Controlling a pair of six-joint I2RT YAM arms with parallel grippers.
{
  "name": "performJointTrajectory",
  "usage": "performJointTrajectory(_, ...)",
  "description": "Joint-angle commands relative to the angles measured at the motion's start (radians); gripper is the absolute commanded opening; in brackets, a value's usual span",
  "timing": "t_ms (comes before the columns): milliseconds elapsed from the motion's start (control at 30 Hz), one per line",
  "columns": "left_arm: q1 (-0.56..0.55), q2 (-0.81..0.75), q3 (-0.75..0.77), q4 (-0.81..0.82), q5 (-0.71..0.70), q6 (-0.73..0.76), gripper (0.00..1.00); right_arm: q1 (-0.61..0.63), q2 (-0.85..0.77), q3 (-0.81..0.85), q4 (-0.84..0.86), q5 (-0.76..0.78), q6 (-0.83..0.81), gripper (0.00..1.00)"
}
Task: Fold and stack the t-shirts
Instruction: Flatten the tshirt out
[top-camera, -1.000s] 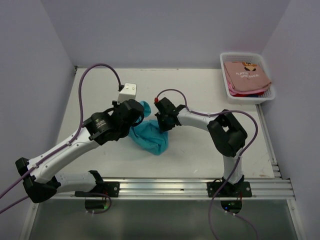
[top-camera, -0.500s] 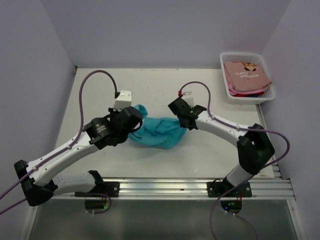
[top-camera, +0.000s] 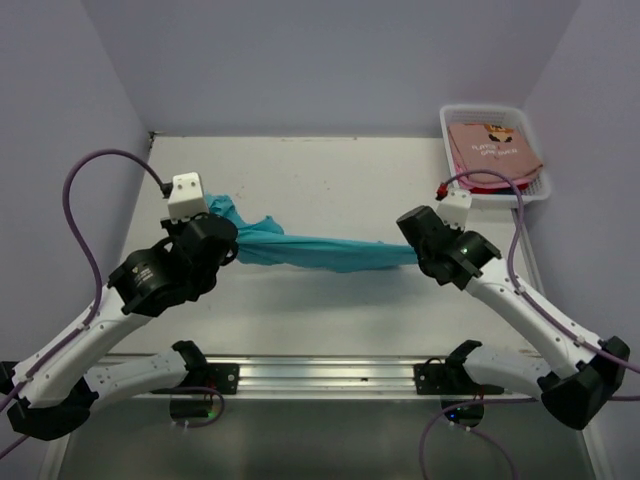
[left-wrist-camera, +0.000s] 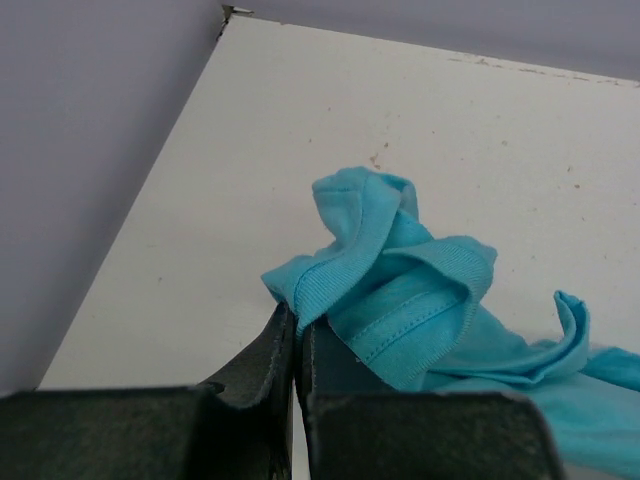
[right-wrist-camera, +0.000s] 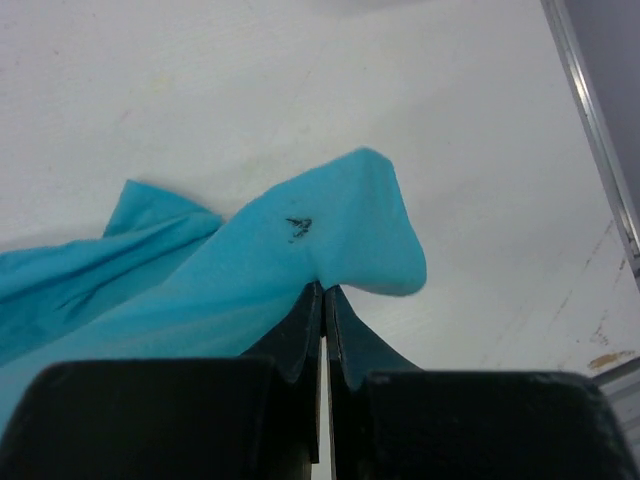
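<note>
A teal t-shirt (top-camera: 320, 252) hangs stretched in a long band between my two grippers above the table's middle. My left gripper (top-camera: 222, 238) is shut on its left end; the left wrist view shows the ribbed hem (left-wrist-camera: 390, 290) pinched at my fingertips (left-wrist-camera: 297, 318). My right gripper (top-camera: 412, 232) is shut on its right end; the right wrist view shows a smooth teal corner (right-wrist-camera: 350, 240) with a small dark mark clamped at my fingertips (right-wrist-camera: 323, 290). A salmon-pink t-shirt (top-camera: 490, 150) with dark print lies on top in the white basket, with red and blue edges under it.
The white plastic basket (top-camera: 446, 125) stands at the table's far right corner. Purple-grey walls close the left, back and right sides. A metal rail (top-camera: 330, 375) runs along the near edge. Purple cables loop off both arms.
Both grippers have moved apart, left going left and right going right. The teal shirt has gone from a crumpled bunch to a long taut band between them.
</note>
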Motion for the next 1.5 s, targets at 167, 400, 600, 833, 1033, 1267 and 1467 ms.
performJointTrajectory(167, 0.012, 0.030, -0.058, 0.056, -0.007, -0.031, 0.00, -0.003, -0.237, -0.065, -0.157, -0.407, -0.058, 0.00)
performJointTrajectory(400, 0.012, 0.026, -0.081, 0.073, 0.008, -0.043, 0.00, 0.007, -0.245, -0.090, -0.259, -0.891, -0.156, 0.00)
performJointTrajectory(600, 0.012, 0.030, -0.084, 0.098, 0.016, -0.037, 0.00, 0.006, -0.255, -0.076, -0.290, -1.122, -0.259, 0.26)
performJointTrajectory(833, 0.012, -0.002, -0.089, 0.130, 0.030, -0.020, 0.00, 0.006, -0.255, 0.033, -0.208, -1.180, -0.239, 0.67)
performJointTrajectory(1033, 0.010, -0.005, -0.099, 0.147, 0.051, -0.019, 0.00, 0.006, -0.064, 0.010, -0.035, -0.824, -0.247, 0.61)
performJointTrajectory(1267, 0.012, -0.002, -0.103, 0.193, 0.093, 0.003, 0.00, 0.009, 0.271, 0.037, 0.269, -0.796, -0.308, 0.57)
performJointTrajectory(1467, 0.012, 0.015, -0.098, 0.214, 0.117, 0.009, 0.00, 0.011, 0.474, 0.111, 0.357, -0.802, -0.348, 0.56)
